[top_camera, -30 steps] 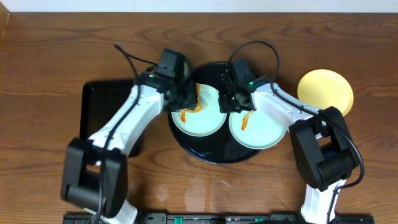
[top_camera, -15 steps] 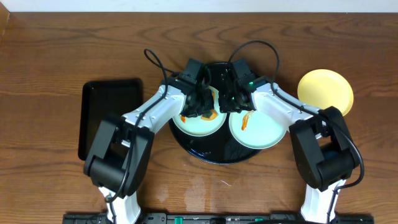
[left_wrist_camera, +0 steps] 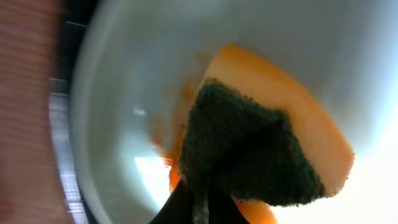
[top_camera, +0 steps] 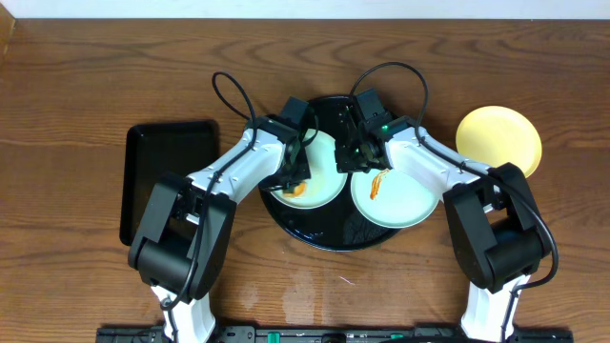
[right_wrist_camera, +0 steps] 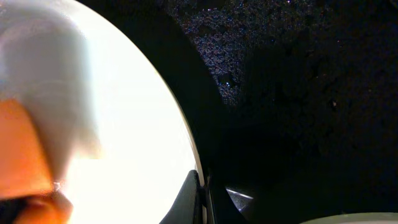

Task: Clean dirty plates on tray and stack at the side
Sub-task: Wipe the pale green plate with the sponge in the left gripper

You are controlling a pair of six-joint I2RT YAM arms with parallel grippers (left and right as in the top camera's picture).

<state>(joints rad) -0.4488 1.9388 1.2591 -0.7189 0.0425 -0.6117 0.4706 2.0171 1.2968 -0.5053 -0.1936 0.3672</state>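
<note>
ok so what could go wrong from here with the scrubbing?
1. The left gripper presses the sponge onto the left mint plate. On the glossy tray that plate could slide.
2. The right gripper sits close beside it, so the two wrists might collide.
3. The right plate shows a sauce smear not yet wiped, and a loaded sponge may spread it.

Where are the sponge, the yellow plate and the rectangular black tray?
sponge (left_wrist_camera: 249, 155), left wrist view, dark scouring face.
yellow plate (top_camera: 498, 139), overhead view, its centre.
rectangular black tray (top_camera: 160, 176), overhead view, bare floor.
</note>
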